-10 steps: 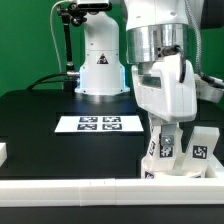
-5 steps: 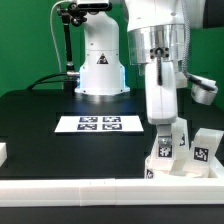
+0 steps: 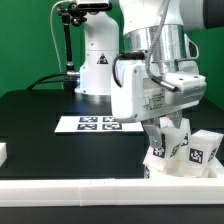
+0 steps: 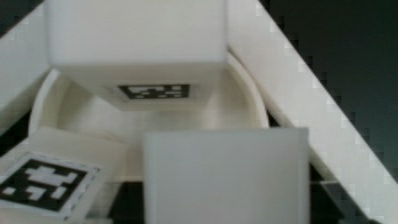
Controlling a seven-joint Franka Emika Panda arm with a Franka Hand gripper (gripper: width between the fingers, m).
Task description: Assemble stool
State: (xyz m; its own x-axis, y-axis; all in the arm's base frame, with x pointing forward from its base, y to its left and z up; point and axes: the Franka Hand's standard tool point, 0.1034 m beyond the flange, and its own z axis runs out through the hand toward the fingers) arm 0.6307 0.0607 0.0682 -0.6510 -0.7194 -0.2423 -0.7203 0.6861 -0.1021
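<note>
My gripper (image 3: pixel 164 128) is down at the exterior view's front right, among the white stool parts. It appears shut on an upright white leg (image 3: pixel 168 140), which fills the near part of the wrist view (image 4: pixel 222 170). One fingertip shows against the leg's left side; the other is hidden behind the leg. The leg stands on the white seat (image 3: pixel 172 166), just behind the front rail. A second tagged leg (image 3: pixel 204 150) stands to the exterior view's right of it. In the wrist view another tagged leg (image 4: pixel 151 60) lies beyond the held one, and a tagged face (image 4: pixel 45 185) shows beside it.
The marker board (image 3: pixel 96 124) lies mid-table on the black surface. A long white rail (image 3: pixel 70 190) runs along the front edge. A small white piece (image 3: pixel 3 152) sits at the exterior view's left edge. The arm's base (image 3: pixel 100 65) stands at the back.
The hand has turned about its vertical axis over the same spot, its broad side now facing the camera. The leg under it has turned and leans slightly.
</note>
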